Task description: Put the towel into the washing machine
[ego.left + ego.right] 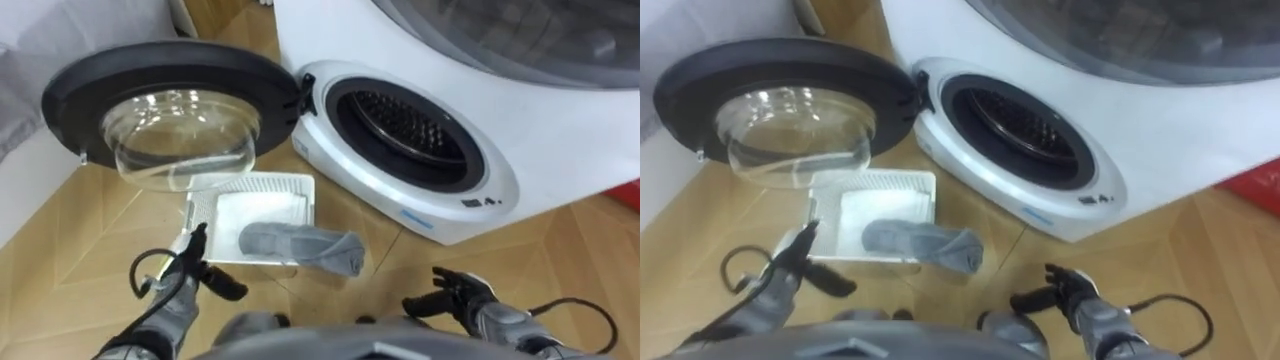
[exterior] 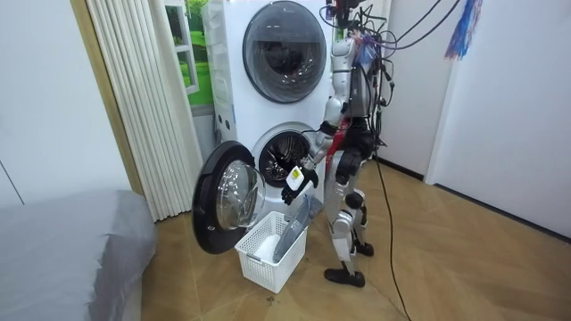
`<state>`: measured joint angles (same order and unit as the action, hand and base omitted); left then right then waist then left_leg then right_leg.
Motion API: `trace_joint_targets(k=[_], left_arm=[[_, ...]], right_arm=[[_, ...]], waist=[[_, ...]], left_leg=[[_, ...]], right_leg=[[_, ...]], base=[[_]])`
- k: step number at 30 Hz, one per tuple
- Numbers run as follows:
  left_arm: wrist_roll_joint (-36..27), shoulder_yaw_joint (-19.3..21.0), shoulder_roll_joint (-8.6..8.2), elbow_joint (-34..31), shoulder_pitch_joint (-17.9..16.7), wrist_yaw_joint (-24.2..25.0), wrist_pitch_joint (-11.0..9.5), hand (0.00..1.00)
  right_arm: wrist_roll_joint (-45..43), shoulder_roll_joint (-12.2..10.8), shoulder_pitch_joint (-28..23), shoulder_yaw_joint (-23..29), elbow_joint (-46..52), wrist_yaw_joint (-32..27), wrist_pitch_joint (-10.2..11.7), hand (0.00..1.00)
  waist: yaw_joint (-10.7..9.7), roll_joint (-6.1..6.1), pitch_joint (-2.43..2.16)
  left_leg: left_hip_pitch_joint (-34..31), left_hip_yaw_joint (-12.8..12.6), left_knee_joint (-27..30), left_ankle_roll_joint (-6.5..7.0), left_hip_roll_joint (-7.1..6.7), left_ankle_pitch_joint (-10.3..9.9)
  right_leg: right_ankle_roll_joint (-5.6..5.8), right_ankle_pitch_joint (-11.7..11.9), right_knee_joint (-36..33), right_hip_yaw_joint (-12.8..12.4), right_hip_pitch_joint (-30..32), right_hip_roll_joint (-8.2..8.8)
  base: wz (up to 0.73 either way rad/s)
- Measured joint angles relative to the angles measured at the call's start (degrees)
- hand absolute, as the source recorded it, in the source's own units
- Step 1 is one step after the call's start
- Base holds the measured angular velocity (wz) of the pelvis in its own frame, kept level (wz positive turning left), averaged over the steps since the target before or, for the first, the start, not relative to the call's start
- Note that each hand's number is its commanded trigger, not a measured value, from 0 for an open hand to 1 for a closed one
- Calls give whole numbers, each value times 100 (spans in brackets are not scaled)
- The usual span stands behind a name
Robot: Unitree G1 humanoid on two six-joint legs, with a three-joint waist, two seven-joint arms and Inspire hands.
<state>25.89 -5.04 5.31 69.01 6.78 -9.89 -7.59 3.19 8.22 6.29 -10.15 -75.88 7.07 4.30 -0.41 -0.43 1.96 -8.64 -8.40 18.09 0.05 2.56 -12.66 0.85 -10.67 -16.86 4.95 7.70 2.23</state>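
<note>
- The left hand (image 1: pixel 192 272) is open, its fingers loosely spread, and holds nothing.
- The right hand (image 1: pixel 452 292) is open too, and empty.
- The grey towel (image 1: pixel 302 248) lies ahead of and between the two hands. It is draped over the near rim of the white laundry basket (image 1: pixel 255 180), and neither hand touches it.
- The washing machine (image 1: pixel 405 125) stands beyond the right hand, with its door (image 1: pixel 170 110) swung wide beyond the left hand.

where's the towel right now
The towel lies draped over the near right corner of the basket on the floor, just in front of the washer and right of its open door.
</note>
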Motion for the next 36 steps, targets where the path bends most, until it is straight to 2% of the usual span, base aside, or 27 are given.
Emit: trace_joint_targets(k=[3, 5, 7, 9, 14, 16, 18, 22, 25, 27, 29, 32, 36], left_arm=[[3, -125, -47, 252, 275, -20, -22, 0], [3, -216, -96, 271, 388, -71, -25, 0], [5, -317, -136, 299, 548, -93, -28, 0], [38, -368, -154, 301, 837, -111, -29, 0], [70, -504, -151, 292, 1166, -415, -27, 0], [71, -634, -146, 288, 1259, -549, -26, 0], [78, -695, -144, 288, 1442, -650, -27, 0], [137, -936, -143, 288, 1732, -1003, -38, 0], [290, -1114, -160, 287, 1893, -1190, -55, 0], [374, -1233, -140, 288, 2027, -1320, -66, 0], [473, -1330, -106, 289, 2133, -1408, -64, 0], [593, -1342, -96, 289, 2275, -1615, -64, 0], [819, -1508, -13, 289, 2472, -1900, -23, 0]], right_arm=[[9, -113, 221, -50, -18, -19, 1, 0], [72, -152, 332, -163, -19, -30, 0, 0], [147, -163, 383, -246, 7, -51, 8, 0], [171, -175, 637, -410, 32, -97, 4, 0], [350, -229, 863, -450, 56, -138, 6, 0], [509, -235, 955, -460, 48, -158, 11, 0], [754, -252, 1038, -524, 64, -207, 94, 0], [1146, -251, 1055, -845, 238, -231, 264, 0], [1305, -298, 1061, -949, 385, -292, 371, 0], [1421, -280, 1087, -1022, 504, -341, 443, 0], [1529, -257, 1129, -1111, 628, -341, 455, 0], [1788, -205, 1199, -1242, 758, -331, 461, 0], [2026, -123, 1294, -1418, 961, -339, 514, 0]], waist=[[-96, -8, 24], [-143, -19, 49], [-149, -22, 106], [-121, -7, 186], [-164, 2, 192], [-240, 32, 211], [-284, 72, 239], [-420, 92, 268], [-472, 115, 286], [-508, 135, 298], [-565, 149, 307], [-570, 172, 322], [-594, 178, 333]], left_leg=[[-509, 10, 388, 68, -4, -45], [-810, 58, 652, 115, -36, -89], [-1084, 51, 938, 143, -30, -178], [-1617, 53, 1376, 176, 9, -294], [-2420, 56, 2074, 169, 85, -378], [-2677, 73, 2274, 137, 117, -401], [-3033, 54, 2508, 134, 189, -405], [-3550, 27, 2800, 129, 261, -413], [-3908, 24, 3052, 109, 300, -462], [-4230, 30, 3358, 83, 391, -573], [-4445, 34, 3557, 72, 431, -641], [-4781, -14, 3816, 43, 561, -750], [-5198, 5, 4080, 13, 579, -803]], right_leg=[[-32, -88, -506, 133, 575, 82], [-45, -186, -851, 136, 905, 152], [-21, -274, -1141, 61, 1195, 166], [-33, -373, -1537, 9, 1721, 167], [-102, -492, -2243, -73, 2563, 154], [-110, -503, -2435, -83, 2819, 142], [-110, -497, -2642, -86, 3184, 117], [-139, -497, -2936, -132, 3734, 77], [-202, -514, -3201, -185, 4124, 42], [-286, -566, -3467, -187, 4449, 7], [-339, -609, -3662, -180, 4673, 14], [-397, -654, -3875, -182, 5022, -43], [-459, -738, -4197, -207, 5483, -63]], base=[[-10], [4], [0], [-11], [-4], [0], [-10], [-7], [-8], [-10], [-10], [-16], [-2]])
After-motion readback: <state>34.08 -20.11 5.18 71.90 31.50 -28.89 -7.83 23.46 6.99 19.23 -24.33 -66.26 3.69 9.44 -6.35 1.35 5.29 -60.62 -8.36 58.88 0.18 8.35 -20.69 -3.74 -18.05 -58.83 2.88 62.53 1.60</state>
